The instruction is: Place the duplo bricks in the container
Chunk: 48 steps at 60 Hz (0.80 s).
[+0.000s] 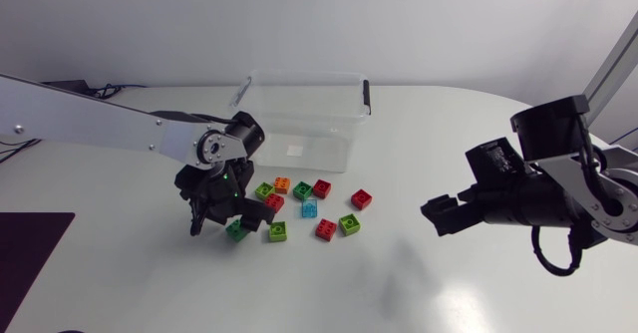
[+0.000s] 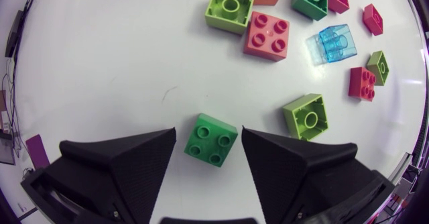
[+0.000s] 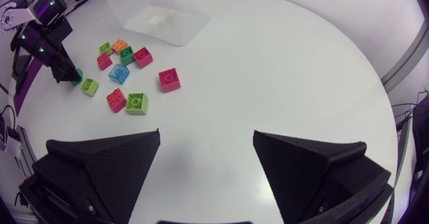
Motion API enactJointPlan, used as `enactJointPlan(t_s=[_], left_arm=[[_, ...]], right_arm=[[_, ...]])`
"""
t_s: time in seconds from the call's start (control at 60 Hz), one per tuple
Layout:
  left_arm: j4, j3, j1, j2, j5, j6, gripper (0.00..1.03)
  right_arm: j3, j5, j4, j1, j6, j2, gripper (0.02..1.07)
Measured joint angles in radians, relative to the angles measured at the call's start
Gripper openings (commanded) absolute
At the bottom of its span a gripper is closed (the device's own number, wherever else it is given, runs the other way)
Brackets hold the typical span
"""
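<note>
A dark green duplo brick [image 2: 211, 140] lies flat on the white table between the fingers of my left gripper [image 2: 209, 133], which stands open with a thin gap on each side of the brick. In the head view that gripper [image 1: 231, 223] points down at the left end of the brick cluster. Ahead of it lie a lime brick [image 2: 305, 115], a red brick [image 2: 267, 35], a clear blue brick [image 2: 332, 44] and several more. The clear container [image 1: 299, 114] stands behind the cluster. My right gripper [image 1: 434, 213] hovers open and empty at the right, well apart from the bricks.
Loose bricks spread from a lime one [image 1: 264, 189] to a red one [image 1: 361, 198] just in front of the container. A dark mat [image 1: 30, 248] lies at the table's front left. Bare table [image 3: 281, 70] stretches between the cluster and my right gripper [image 3: 206, 140].
</note>
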Motion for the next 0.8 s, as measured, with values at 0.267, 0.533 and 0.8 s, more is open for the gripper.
enactJointPlan(t_s=[0.267,0.533,0.8], left_arm=[[0.034,-0.024,0.000,0.000,-0.003,0.067,0.49],[0.067,-0.059,0.000,-0.007,0.040,0.175,0.36],[0.003,-0.062,0.000,-0.186,0.065,0.241,0.35]], right_arm=[[-0.006,0.000,0.000,0.000,-0.011,-0.001,1.02],[-0.006,0.004,0.001,0.012,-0.021,0.000,1.02],[0.021,0.003,0.000,0.084,-0.060,0.162,1.02]])
